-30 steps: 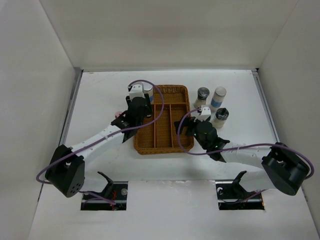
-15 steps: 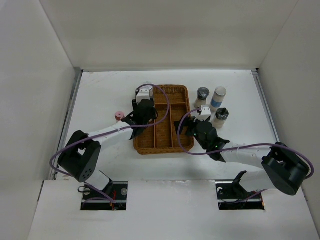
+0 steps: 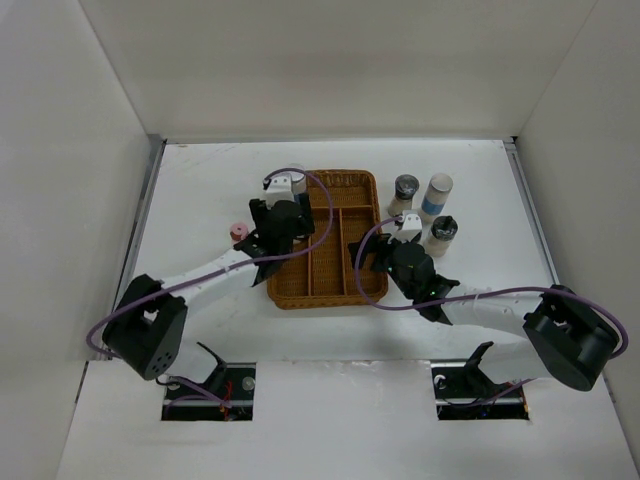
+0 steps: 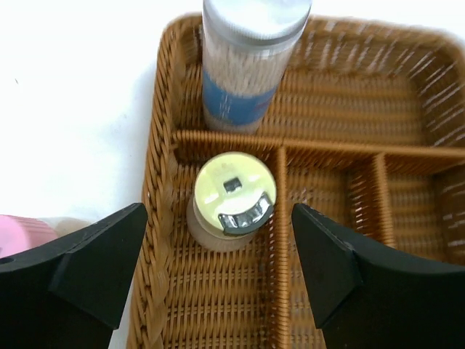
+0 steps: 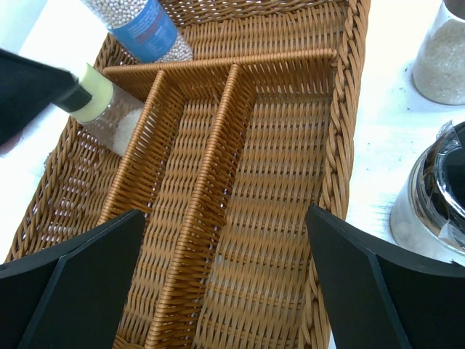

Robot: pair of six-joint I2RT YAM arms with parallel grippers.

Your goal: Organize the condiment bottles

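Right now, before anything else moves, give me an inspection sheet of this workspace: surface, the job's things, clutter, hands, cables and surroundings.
Surface: white table, bearing a brown wicker divided tray.
Job's things: yellow-capped jar upright in the tray's left long compartment; blue-label jar in the far cross compartment; pink-capped jar on the table left of the tray; far black-capped jar, second blue-label jar and near black-capped jar on the table to its right.
Clutter: nothing seen.
Hands: left hand open, astride the yellow-capped jar without touching it; right hand open above the tray's right side.
Cables: left purple cable arcs over the tray; right purple cable runs along its arm.
Surroundings: white walls on three sides.
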